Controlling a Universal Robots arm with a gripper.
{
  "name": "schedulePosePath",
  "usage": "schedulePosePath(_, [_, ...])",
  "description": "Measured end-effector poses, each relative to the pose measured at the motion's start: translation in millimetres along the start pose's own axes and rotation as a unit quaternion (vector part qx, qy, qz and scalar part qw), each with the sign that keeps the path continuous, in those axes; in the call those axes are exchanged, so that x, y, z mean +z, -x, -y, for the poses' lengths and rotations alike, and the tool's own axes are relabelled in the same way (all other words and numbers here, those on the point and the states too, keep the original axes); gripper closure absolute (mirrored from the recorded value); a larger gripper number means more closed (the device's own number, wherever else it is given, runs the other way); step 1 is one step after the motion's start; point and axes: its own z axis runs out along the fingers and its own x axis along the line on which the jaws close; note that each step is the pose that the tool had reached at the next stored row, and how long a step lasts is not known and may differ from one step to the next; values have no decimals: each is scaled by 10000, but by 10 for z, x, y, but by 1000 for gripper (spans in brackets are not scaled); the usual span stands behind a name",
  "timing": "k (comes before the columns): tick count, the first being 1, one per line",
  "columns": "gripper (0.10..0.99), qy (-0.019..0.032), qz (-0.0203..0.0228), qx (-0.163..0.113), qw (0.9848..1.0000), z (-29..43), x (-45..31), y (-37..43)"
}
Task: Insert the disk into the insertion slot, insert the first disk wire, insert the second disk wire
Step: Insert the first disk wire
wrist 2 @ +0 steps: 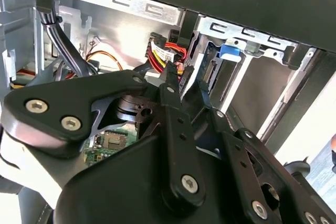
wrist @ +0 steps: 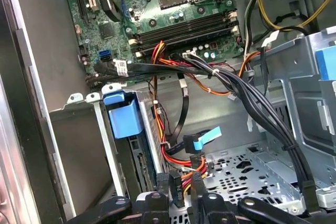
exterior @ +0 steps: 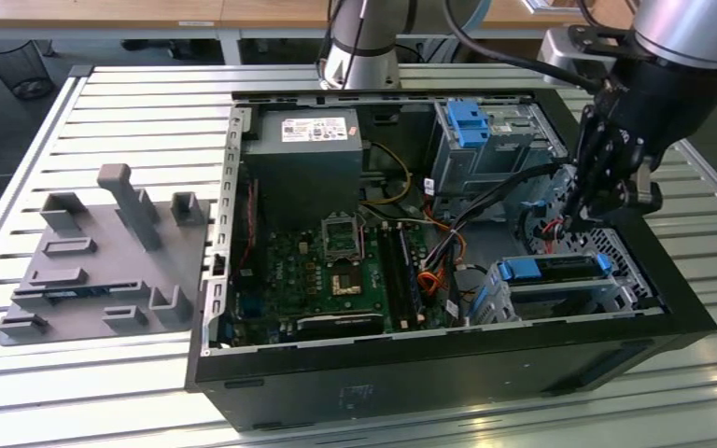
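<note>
- The disk (exterior: 555, 268) is seen seated in the insertion slot (exterior: 545, 301), at about 4 o'clock inside the computer case (exterior: 458, 378) in the exterior view.
- The tool (wrist: 181, 196) is held just behind that slot. Its fingers are open around the black plug of a disk wire (wrist: 177, 182) with red, yellow and orange strands.
- This wire is judged light and limp, so it would not be steered by its strands. The plug is small, stiff plastic with delicate contacts, and is best gripped across its flat sides, as it is about to be here.
- The disk is judged dense, rigid and sensitive to knocks. Its blue carrier would be the safer place to hold it.
- A flat black cable with a blue end (wrist: 203, 141) hangs just beside the plug, and its end appears free.
- The case also holds the motherboard (exterior: 333, 271) near its centre and a taller cage (exterior: 502, 140) with a blue tab at about 1 o'clock.
- The case rests on a slatted table (exterior: 147, 103), with a grey fixture plate (exterior: 97, 271) at 9 o'clock of it.
</note>
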Motion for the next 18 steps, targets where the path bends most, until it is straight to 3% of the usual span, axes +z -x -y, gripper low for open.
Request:
schedulePosePath(2, [792, -2, -8, -3, 10000, 0, 6, 0])
schedulePosePath(4, [918, -4, -14, -9, 10000, 0, 9, 0])
schedulePosePath(8, [918, -19, -10, -282, 9996, 1, 10, 1])
schedulePosePath(13, [918, -39, 3, -682, 9977, -1, 13, -2])
schedulePosePath(18, [918, -64, 10, -777, 9970, -15, 18, -63])
